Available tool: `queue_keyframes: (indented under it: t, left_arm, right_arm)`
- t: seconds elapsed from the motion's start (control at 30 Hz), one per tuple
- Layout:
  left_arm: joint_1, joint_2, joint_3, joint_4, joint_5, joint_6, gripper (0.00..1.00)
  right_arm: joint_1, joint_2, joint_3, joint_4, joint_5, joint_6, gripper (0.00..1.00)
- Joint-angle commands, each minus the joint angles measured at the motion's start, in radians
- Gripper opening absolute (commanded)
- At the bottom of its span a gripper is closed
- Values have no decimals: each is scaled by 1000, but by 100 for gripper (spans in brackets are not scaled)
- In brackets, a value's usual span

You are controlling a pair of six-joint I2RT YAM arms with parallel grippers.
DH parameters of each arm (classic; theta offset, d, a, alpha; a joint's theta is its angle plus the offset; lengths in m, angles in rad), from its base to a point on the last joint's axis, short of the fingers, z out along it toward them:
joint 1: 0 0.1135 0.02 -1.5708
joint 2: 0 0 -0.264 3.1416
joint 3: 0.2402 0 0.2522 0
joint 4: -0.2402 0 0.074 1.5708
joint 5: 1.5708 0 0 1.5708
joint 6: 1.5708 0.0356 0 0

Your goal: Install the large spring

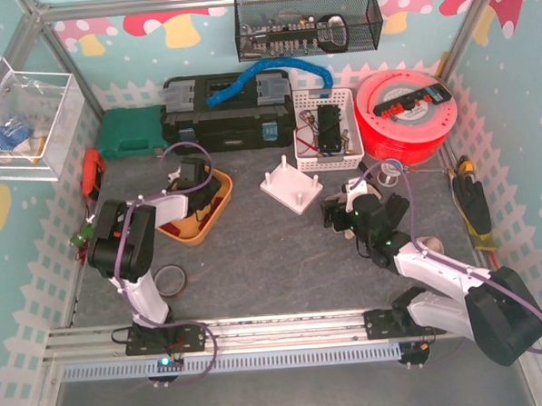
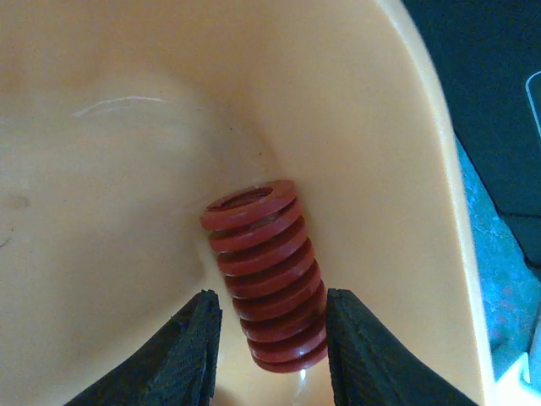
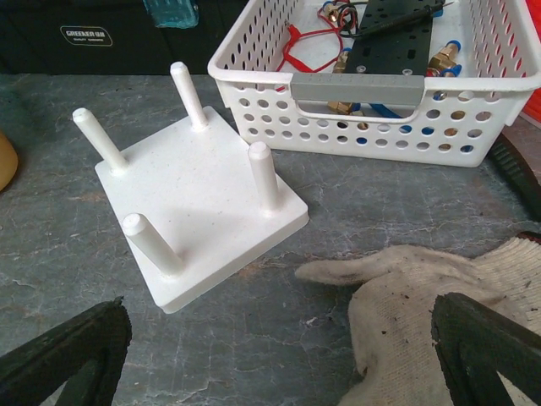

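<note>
The large red spring (image 2: 266,271) lies in the corner of the orange tray (image 2: 127,169), which shows in the top view (image 1: 187,232) at left centre. My left gripper (image 2: 272,347) is down in the tray (image 1: 194,175), open, with one finger on each side of the spring's near end; the right finger (image 2: 363,355) touches the coils and the left finger stands a little apart. The white four-peg board (image 1: 291,186) sits mid-table and also shows in the right wrist view (image 3: 199,203). My right gripper (image 3: 279,355) is wide open and empty, low over the table just right of the board (image 1: 337,209).
A white perforated basket (image 3: 372,110) of parts stands behind the board, and a dirty white glove (image 3: 439,288) lies under my right gripper. A black toolbox (image 1: 225,110), green case (image 1: 131,133), red spool (image 1: 407,114) and tape roll (image 1: 171,281) stand around.
</note>
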Motion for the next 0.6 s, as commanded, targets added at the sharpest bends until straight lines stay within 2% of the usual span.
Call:
queue_keyframes:
  t: [0.0,0.37,0.57]
  left_arm:
    - [6,35,32,15,11,-1,39]
    - [6,74,60,-120,-92,-49,46]
    - [6,104,89,-147,-85,-50,47]
  right_arm:
    - [5,-4,21,-4,16,-11,96]
    - [6,-3,21,-6,26,-12,97]
    - [5,-11,23,-10,28,-12,97]
